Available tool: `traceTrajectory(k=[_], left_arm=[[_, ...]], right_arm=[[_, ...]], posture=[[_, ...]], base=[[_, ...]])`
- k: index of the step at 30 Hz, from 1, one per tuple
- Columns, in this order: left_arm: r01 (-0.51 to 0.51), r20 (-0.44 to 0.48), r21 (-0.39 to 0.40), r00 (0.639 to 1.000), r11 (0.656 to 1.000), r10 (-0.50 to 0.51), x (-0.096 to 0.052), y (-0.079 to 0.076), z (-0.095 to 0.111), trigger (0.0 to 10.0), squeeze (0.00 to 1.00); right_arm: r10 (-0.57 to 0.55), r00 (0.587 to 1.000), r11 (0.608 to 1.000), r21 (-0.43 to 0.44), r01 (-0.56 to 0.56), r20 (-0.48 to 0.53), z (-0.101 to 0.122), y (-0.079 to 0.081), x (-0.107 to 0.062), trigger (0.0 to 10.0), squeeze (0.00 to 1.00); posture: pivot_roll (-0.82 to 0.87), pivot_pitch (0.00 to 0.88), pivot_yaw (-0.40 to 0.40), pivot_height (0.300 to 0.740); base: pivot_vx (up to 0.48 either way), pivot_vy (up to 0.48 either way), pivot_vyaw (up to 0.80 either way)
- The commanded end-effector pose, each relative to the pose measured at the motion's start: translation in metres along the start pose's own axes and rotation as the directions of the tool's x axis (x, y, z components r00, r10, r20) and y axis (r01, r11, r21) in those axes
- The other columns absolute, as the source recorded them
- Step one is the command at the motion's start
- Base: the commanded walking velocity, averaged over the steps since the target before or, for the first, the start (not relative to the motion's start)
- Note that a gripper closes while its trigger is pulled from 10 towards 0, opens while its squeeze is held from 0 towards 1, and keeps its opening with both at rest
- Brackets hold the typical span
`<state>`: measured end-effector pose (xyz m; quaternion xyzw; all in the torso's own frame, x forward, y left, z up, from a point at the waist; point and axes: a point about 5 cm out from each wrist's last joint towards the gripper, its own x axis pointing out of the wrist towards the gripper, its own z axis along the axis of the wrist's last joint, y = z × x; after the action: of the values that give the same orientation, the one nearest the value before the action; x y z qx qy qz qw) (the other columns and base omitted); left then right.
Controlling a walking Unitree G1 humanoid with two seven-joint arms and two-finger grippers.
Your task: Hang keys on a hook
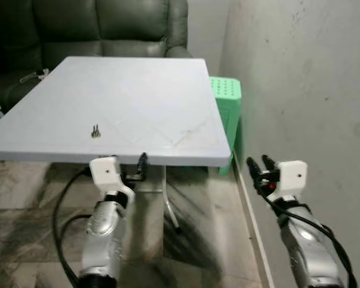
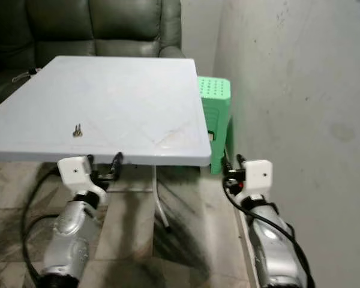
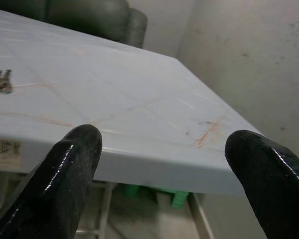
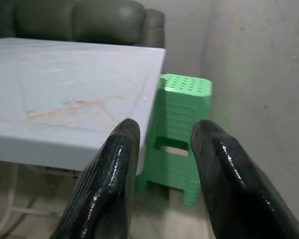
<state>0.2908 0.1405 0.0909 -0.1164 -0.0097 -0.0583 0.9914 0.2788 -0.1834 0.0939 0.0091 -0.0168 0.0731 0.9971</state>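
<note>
From the head camera I look down on a pale blue-grey desk [image 1: 138,102] with a small bunch of keys [image 1: 95,131] lying flat near its front-left edge, well apart from anything else on the surface. Orange scuff lines cross the desk toward its right front corner. A dark leather sofa [image 1: 102,27] stands behind the desk, and a green plastic stool [image 1: 227,99] with a perforated top sits between the desk's right side and the grey wall [image 1: 300,78]. My left end effector [image 1: 132,169] hovers a little higher than the desk's front edge, in front of and slightly right of the keys; how far its fingers stand apart cannot be judged from here. My right end effector [image 1: 260,166] is raised off the desk's right front corner, near the wall, fingers a narrow gap apart and empty.

In the left wrist view, the two black fingers [image 3: 65,174] stand wide apart with nothing between them, aimed at the desk's front edge. The keys [image 3: 0,82] lie on the surface beyond. A tan label [image 3: 2,148] is stuck to the desk's edge, its print too blurred to read.

In the right wrist view, the fingers [image 4: 114,169] are narrowly spread and empty, with the green stool [image 4: 182,124] seen beyond them just beside the desk's corner.
</note>
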Motion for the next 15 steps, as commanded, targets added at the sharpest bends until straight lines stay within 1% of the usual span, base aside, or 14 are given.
traceTrajectory(k=[1,7,15], left_arm=[[-0.009,0.008,0.013,1.000,1.000,0.009,0.0003,0.0041,0.0046,10.0,0.00],[-0.011,0.008,0.011,1.000,1.000,0.011,-0.0008,0.0039,0.0041,10.0,0.00],[-0.021,0.008,0.004,1.000,1.000,0.021,-0.0022,0.0053,0.0040,10.0,0.00]], right_arm=[[0.011,1.000,1.000,0.007,-0.011,0.023,0.0068,0.0032,0.0035,10.0,0.00],[0.014,1.000,1.000,0.007,-0.014,0.021,0.0064,0.0038,0.0024,10.0,0.00],[0.017,1.000,1.000,0.008,-0.017,0.015,0.0053,0.0043,0.0019,10.0,0.00]], posture=[[-0.02,0.018,-0.057,0.740],[-0.02,0.020,-0.058,0.740],[-0.02,0.026,-0.061,0.740]], base=[[0.000,0.292,0.00],[0.000,0.293,0.00],[0.000,0.365,0.00]])
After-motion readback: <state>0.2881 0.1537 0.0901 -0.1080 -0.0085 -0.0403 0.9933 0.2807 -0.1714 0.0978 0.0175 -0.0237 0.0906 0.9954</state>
